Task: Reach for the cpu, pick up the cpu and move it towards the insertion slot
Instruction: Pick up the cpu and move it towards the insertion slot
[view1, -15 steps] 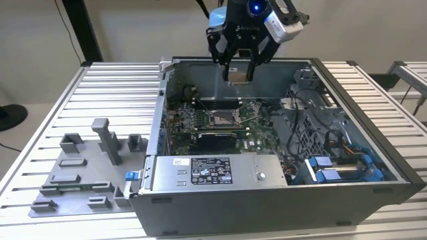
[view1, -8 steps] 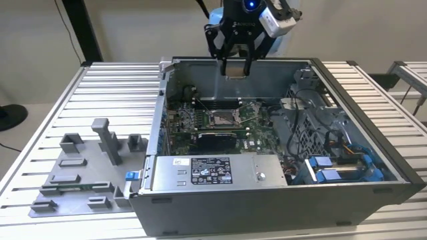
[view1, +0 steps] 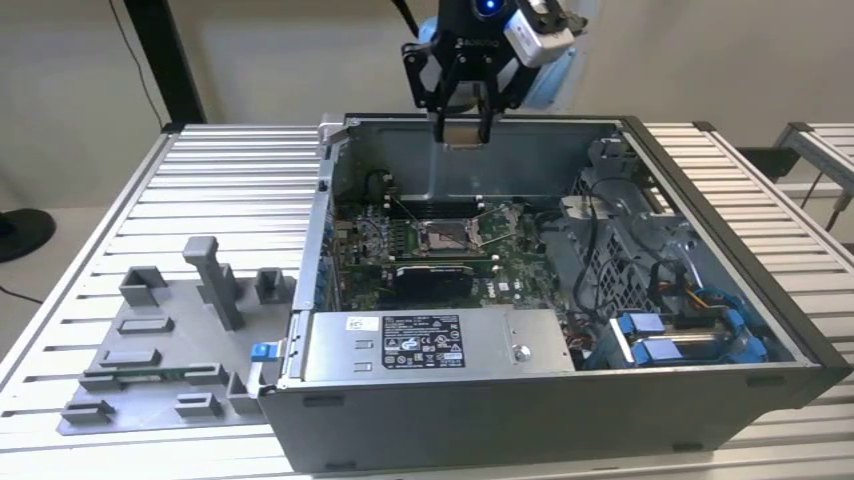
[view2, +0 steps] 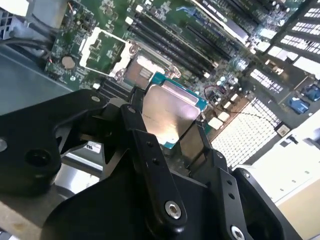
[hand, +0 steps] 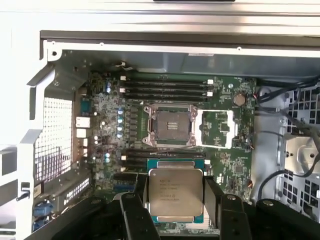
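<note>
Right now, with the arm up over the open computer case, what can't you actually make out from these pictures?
- The cpu's lower edge: in the first wrist view, covered by the gripper's black linkage.
- The insertion slot: in the second wrist view, its near side sits behind the held cpu.
- The slot's contacts: too small in the exterior view.
- How high the cpu hangs above the slot: no view settles it.
</note>
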